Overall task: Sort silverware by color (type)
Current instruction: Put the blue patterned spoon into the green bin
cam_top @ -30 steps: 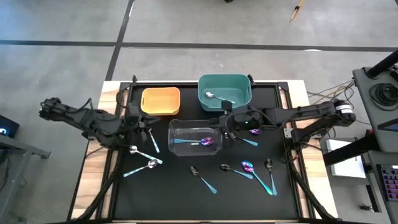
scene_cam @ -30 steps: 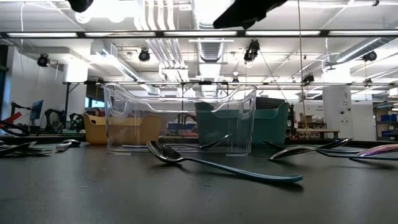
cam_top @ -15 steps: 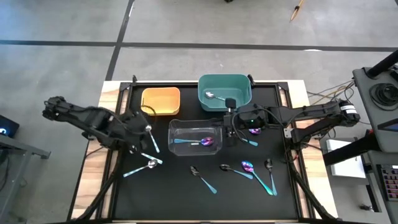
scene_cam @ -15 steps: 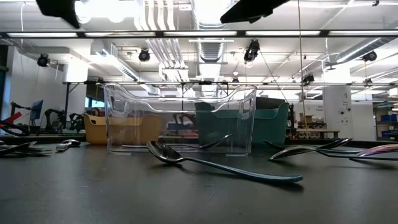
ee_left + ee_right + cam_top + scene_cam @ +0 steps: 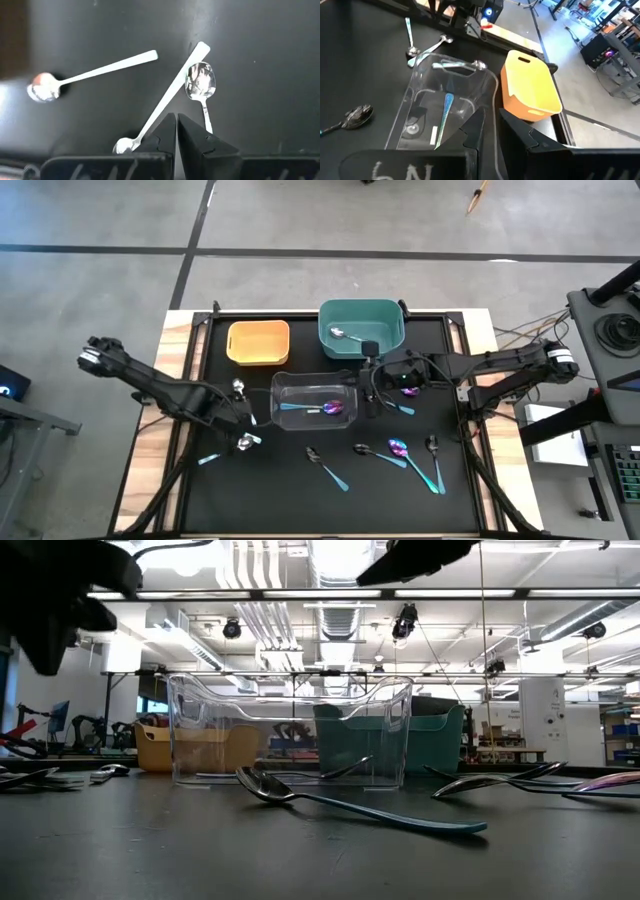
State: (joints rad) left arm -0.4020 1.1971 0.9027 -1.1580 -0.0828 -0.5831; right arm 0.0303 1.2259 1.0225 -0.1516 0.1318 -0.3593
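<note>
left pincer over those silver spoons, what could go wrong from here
1. The left pincer is shut and empty above two silver spoons lying bowl against handle; a grab there may well snag both or flick one away.
2. The clear bin stands close beside them, so a nudged spoon could slide against its wall.
3. The right pincer hangs right by that bin's other side and might bump it.

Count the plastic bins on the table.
3: the yellow bin at the back left, the teal bin at the back right, the clear bin just in front, between them. None seems hidden.
</note>
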